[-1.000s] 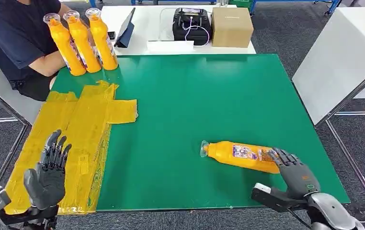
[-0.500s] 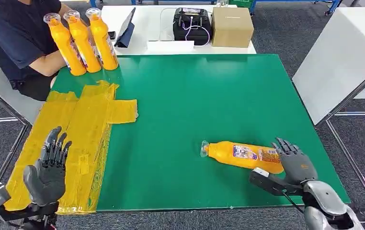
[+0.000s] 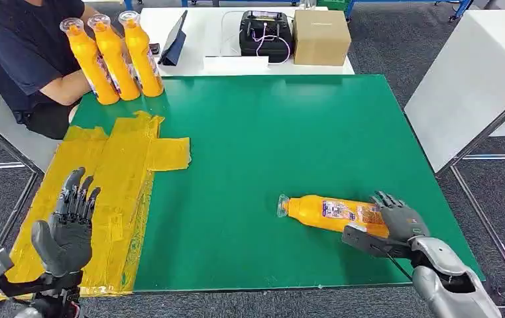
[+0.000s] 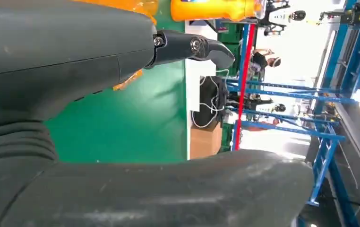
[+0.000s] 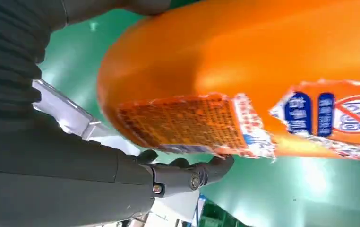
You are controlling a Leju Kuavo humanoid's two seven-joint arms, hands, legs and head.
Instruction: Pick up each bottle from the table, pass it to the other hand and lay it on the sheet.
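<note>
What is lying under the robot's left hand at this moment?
Under the open left hand lies the wrinkled yellow plastic sheet on the green table mat. The patch of sheet directly beneath the hand is bare.

The head camera looked forward and down from high on the robot over the green-topped desk (image 3: 289, 146), from some distance. The left wrist camera sat close behind the grey left hand (image 4: 74, 61), turned sideways, facing along the desk toward blue metal racks (image 4: 329, 109). The right wrist camera sat very near the lying orange plastic bottle (image 5: 263, 71). All three views shared the green desk.
</note>
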